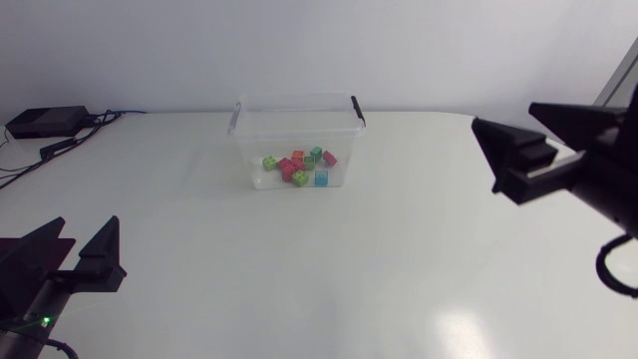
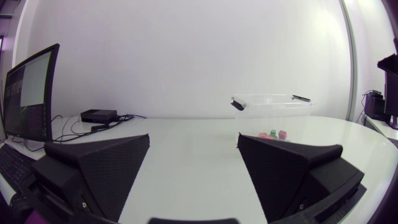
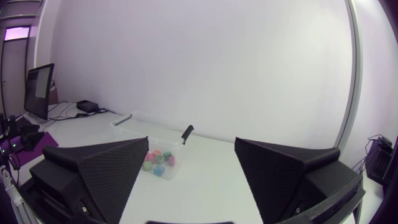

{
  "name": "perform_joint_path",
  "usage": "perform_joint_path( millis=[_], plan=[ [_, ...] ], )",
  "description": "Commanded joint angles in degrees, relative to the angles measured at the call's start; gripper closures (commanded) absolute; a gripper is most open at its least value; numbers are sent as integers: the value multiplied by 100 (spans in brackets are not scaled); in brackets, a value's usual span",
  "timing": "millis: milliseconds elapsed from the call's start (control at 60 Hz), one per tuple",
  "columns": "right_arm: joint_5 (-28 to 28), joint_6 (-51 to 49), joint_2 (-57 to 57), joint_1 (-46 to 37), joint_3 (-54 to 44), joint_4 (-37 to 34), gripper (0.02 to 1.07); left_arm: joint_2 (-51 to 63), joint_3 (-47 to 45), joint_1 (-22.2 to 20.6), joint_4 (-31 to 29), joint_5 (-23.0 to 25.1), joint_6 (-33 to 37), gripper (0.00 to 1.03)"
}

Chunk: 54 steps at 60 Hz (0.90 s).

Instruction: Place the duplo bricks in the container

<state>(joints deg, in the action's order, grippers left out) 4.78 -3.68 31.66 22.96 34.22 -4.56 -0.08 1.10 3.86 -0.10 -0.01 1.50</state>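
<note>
Left gripper (image 1: 87,227) wide; bricks (image 1: 299,167) perhaps ten.

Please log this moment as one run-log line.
duplo bricks: inside container | left gripper: open, empty | right gripper: open, empty

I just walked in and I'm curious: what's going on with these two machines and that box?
Two robot arms are meant to put toy bricks into the clear container. Right now neither holds anything: the left claw and the right claw are both open and empty, at opposite sides of the table. All the coloured bricks in view lie inside the container, so the job looks about done.
</note>
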Motion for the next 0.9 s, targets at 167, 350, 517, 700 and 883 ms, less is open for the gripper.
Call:
perform_joint_path(
  millis=[167, 350, 517, 700, 883],
  plan=[
    [-74, 8, -1122, -337, -1151, -25, 7, -56, -110, -39, -11, 22, 6, 4],
    [-168, 92, -1599, -794, -1681, 87, 7, -41, -110, -120, -6, 17, -30, 4],
    [-253, 167, -2026, -1203, -2155, 187, 7, -28, -110, -192, -2, 13, -63, 4],
    [-351, 255, -2523, -1680, -2707, 304, 7, -12, -110, -277, 3, 8, -101, 4],
    [-446, 340, -3007, -2144, -3246, 418, 7, 3, -110, -359, 8, 3, -138, 4]
  ],
)
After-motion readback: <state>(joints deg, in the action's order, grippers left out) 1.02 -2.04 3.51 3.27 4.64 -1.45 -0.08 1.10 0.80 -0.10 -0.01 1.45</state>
